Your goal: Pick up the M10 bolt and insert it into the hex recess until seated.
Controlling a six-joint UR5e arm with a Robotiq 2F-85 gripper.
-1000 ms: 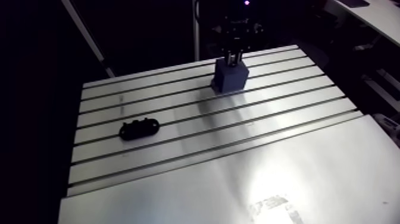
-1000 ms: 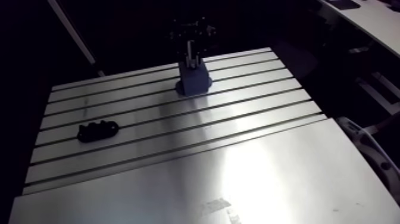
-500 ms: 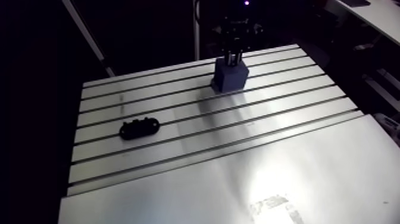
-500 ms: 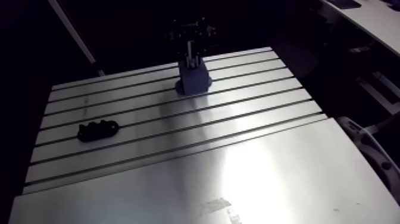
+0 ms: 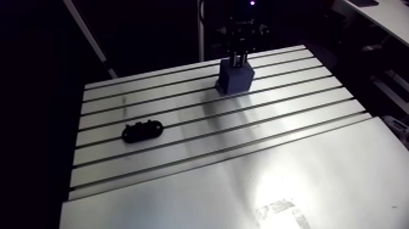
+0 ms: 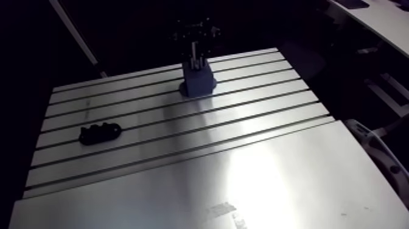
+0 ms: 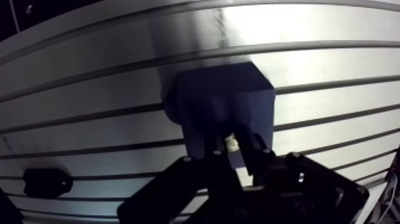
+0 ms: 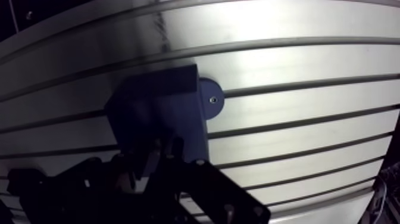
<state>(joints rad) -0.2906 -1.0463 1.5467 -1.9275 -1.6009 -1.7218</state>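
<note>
Evidently insertion is in hand: the gripper [image 7: 234, 152], its fingers [image 7: 257, 156] pinched close on the bolt [image 7: 231, 142], holds it at the block [image 7: 223, 107] near the table's [image 5: 243, 152] far edge; next, a straight downward push until it seats.

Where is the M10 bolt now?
Wrist view: the M10 bolt is held in the gripper over the blue block, which stands near the far edge of the table, right of centre.

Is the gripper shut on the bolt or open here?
Shut on it: in the wrist view the gripper clamps the pale bolt, right over the blue block. Whether the bolt is seated: cannot tell.
</note>
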